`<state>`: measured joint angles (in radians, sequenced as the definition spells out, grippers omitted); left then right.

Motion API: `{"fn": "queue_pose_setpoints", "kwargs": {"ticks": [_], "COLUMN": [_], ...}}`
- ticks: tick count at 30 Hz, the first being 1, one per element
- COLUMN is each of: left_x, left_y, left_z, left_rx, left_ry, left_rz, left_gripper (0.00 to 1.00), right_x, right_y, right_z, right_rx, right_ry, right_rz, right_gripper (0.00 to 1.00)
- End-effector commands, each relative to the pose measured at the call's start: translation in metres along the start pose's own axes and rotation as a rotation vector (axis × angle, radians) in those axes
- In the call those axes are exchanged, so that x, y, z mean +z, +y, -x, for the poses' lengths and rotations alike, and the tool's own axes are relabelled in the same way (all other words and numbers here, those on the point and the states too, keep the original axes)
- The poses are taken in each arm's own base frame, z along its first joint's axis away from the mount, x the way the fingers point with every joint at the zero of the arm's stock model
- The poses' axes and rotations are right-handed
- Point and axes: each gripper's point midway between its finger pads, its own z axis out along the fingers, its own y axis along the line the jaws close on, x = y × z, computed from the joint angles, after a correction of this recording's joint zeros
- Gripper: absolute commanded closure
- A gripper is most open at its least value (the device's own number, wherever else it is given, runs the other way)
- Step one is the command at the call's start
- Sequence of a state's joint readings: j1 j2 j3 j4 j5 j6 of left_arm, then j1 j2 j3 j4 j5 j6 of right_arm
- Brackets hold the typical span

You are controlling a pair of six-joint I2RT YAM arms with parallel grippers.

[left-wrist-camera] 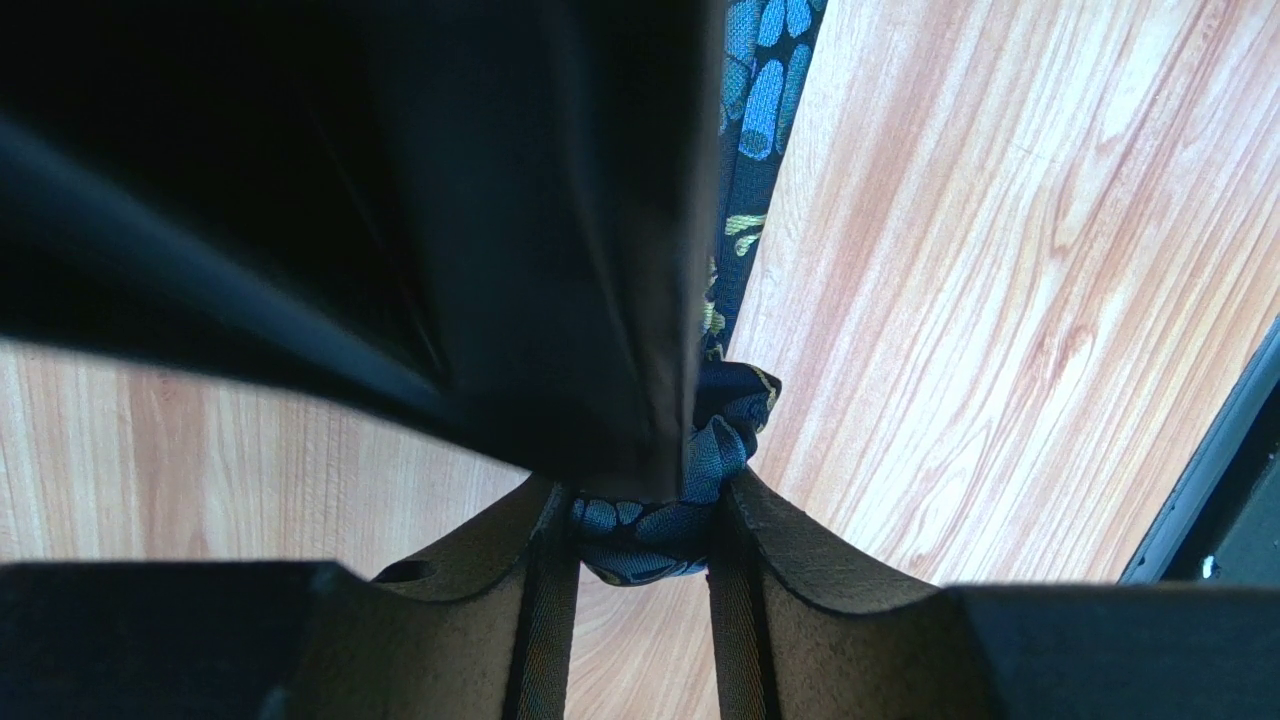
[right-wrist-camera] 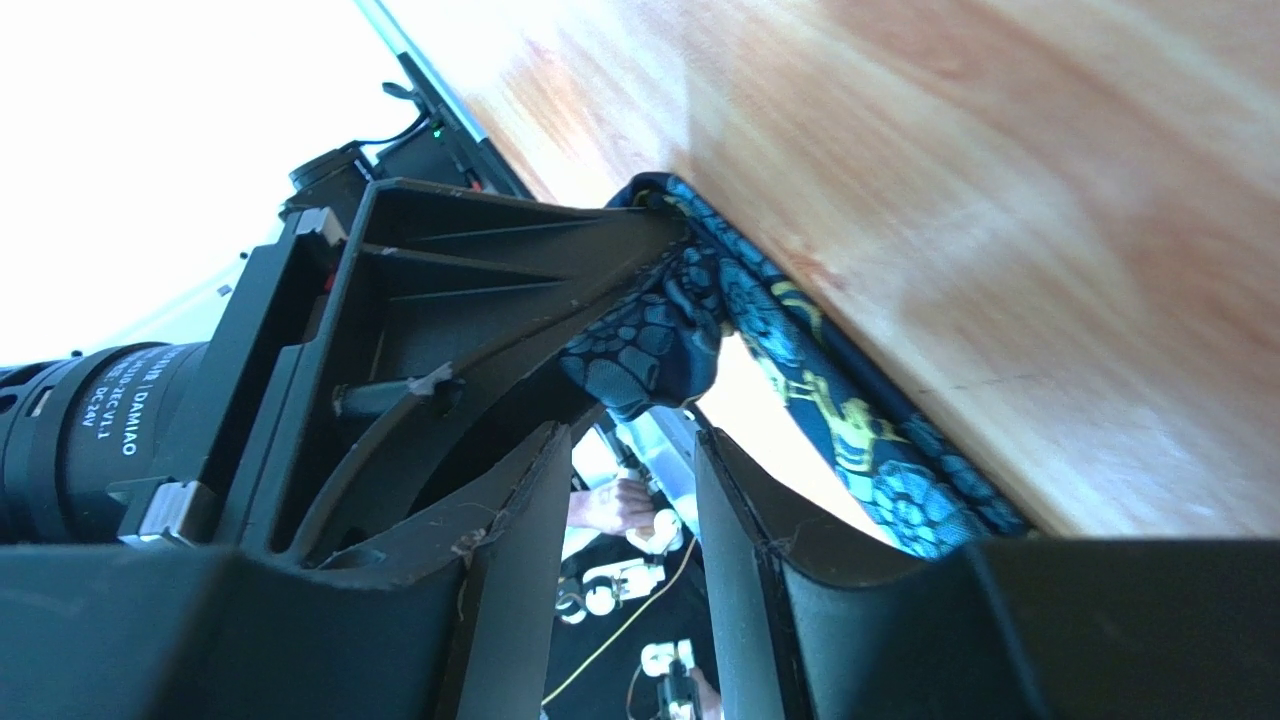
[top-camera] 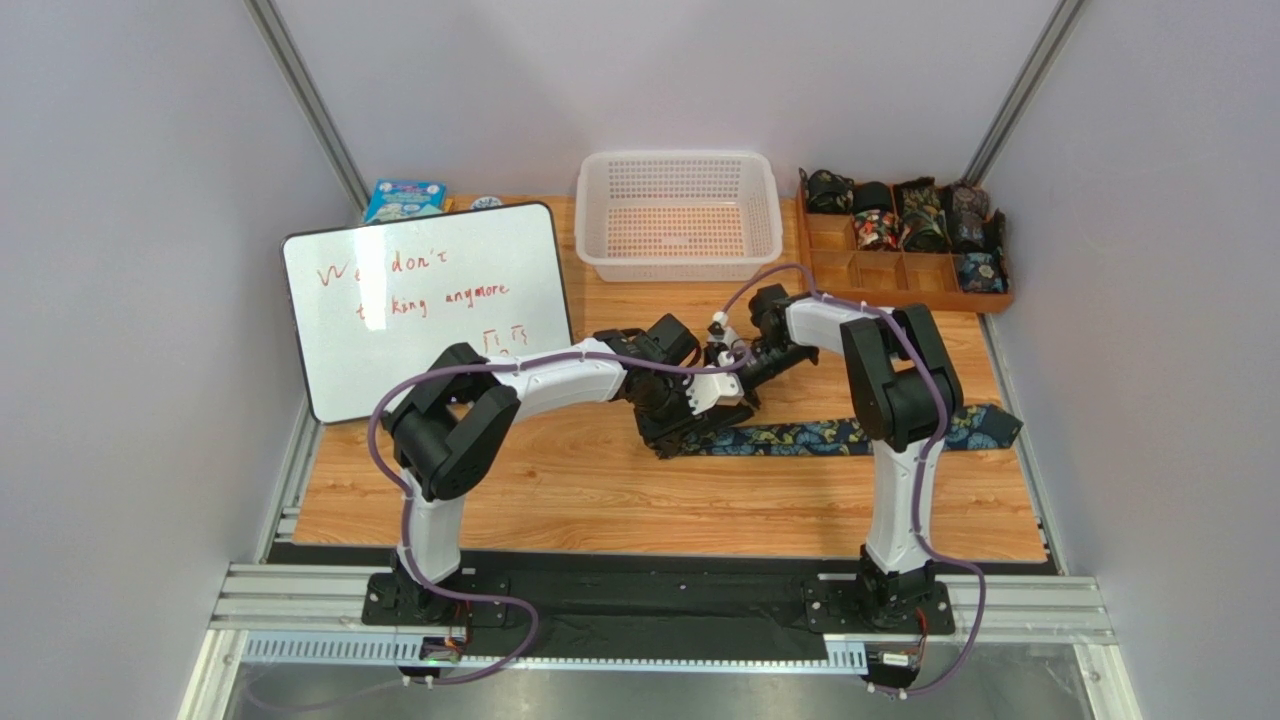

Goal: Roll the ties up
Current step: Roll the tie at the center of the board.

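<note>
Left gripper (left-wrist-camera: 643, 488) is clamped on the tie (top-camera: 842, 437). In the left wrist view the rolled end (left-wrist-camera: 661, 528) is pinched between both fingers (left-wrist-camera: 781, 555), fabric touching each pad. It's a small, loose bunch, not a tight coil.

Right gripper (right-wrist-camera: 633, 432) has its jaws apart with nothing between them. The right wrist view shows daylight through the gap, and the rolled end sits just past its fingertips, inside the left gripper's jaws. The two grippers are nose to nose at mid-table.

The rest of the tie lies flat on the wooden table (top-camera: 601, 495). It runs right from the grippers, passes behind the right arm's upright link and reaches the table's right edge, where the wider dark end lies. The print is black with teal-blue and yellowish paisley. A dark body fills the upper left of the left wrist view, too close to tell what it is.

Far side:
- A white perforated basket (top-camera: 679, 267) sits at centre.
- A wooden compartment tray (top-camera: 902, 297) is just right of it, holding rolled ties (top-camera: 902, 218) in its far compartments. The count isn't clear.
- A whiteboard (top-camera: 428, 308) with red handwriting lies far left.
- A small blue box (top-camera: 406, 197) sits beyond the whiteboard.
</note>
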<state>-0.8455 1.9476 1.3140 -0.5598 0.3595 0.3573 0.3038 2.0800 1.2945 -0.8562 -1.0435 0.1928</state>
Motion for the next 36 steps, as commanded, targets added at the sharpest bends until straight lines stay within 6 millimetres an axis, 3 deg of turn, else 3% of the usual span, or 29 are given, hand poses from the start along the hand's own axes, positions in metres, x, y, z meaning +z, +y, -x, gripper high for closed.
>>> {"fn": "queue_pose_setpoints", "kwargs": {"ticks": [1, 3, 10, 13, 22, 24, 28, 36], "left_x": [0.018, 0.017, 0.016, 0.016, 0.014, 0.013, 0.012, 0.002], "left_y": [-0.008, -0.008, -0.008, -0.011, -0.013, -0.013, -0.012, -0.009], "left_z": [-0.028, -0.027, -0.028, -0.028, -0.028, -0.027, -0.029, -0.020], "left_rx": [-0.005, -0.007, -0.010, -0.014, -0.022, -0.023, -0.030, -0.034], "left_ry": [0.098, 0.098, 0.100, 0.096, 0.088, 0.087, 0.087, 0.040], "left_rz": [-0.032, -0.030, -0.029, -0.037, -0.038, -0.038, -0.034, -0.028], "left_gripper": [0.61, 0.61, 0.61, 0.61, 0.60, 0.60, 0.60, 0.56], "right_x": [0.007, 0.012, 0.028, 0.029, 0.028, 0.029, 0.027, 0.008], "right_y": [0.022, 0.021, -0.010, -0.006, 0.002, -0.004, -0.024, -0.037], "right_z": [-0.009, -0.008, -0.003, -0.002, 0.004, 0.002, -0.002, 0.000], "right_rx": [-0.053, -0.061, -0.005, 0.014, 0.007, -0.007, -0.011, -0.031], "right_ry": [0.037, 0.042, 0.059, 0.051, -0.005, 0.001, 0.017, 0.000], "right_rz": [0.049, 0.042, -0.026, 0.001, 0.070, 0.025, -0.069, -0.124], "right_gripper": [0.57, 0.56, 0.61, 0.69, 0.66, 0.71, 1.00, 1.00]}}
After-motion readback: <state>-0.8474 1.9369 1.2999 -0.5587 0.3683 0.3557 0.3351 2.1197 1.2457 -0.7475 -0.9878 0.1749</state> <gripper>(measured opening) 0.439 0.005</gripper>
